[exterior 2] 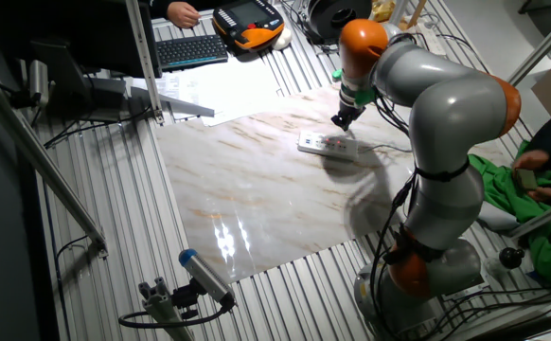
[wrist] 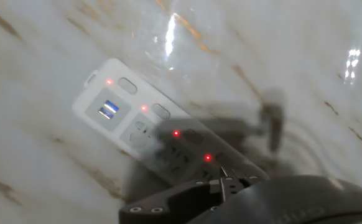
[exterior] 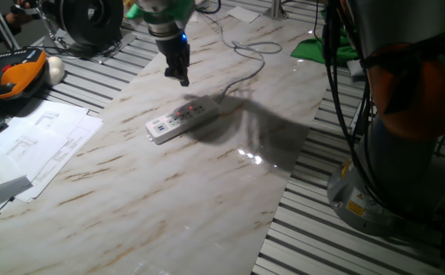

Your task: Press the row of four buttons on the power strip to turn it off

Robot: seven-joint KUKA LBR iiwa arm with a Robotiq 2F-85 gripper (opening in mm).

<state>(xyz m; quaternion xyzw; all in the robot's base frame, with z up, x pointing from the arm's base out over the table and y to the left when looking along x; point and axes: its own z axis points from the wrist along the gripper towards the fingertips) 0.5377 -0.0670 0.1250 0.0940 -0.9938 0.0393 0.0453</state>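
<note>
In the hand view four red lamps glow beside the buttons of the power strip, so I judge all four still on and every press outstanding. The strip lies flat near the marble table's middle, cable toward the far edge. The gripper hangs above its far end, apart; its fingers are shut.
</note>
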